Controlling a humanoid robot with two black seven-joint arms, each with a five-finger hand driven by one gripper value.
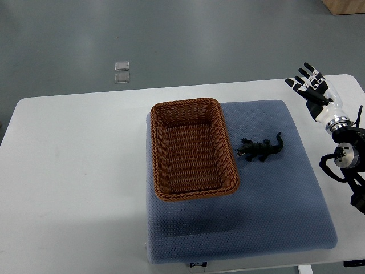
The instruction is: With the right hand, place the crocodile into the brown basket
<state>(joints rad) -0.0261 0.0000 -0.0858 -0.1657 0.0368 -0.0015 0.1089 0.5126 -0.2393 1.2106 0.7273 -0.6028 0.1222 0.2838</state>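
Crocodile (261,149) well apart from right robot hand (311,87)

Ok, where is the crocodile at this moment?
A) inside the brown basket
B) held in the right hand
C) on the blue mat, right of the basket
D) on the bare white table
C: the crocodile lies on the blue mat right of the brown basket; the right hand is open and apart from it.

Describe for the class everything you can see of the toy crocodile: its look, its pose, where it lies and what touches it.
The crocodile is a small, dark, almost black toy figure with short splayed legs. It lies flat on the blue mat, head toward the brown basket, tail curling up and away to the right. It sits just right of the basket without touching it. Nothing holds it; the right hand is open, well off to the upper right.
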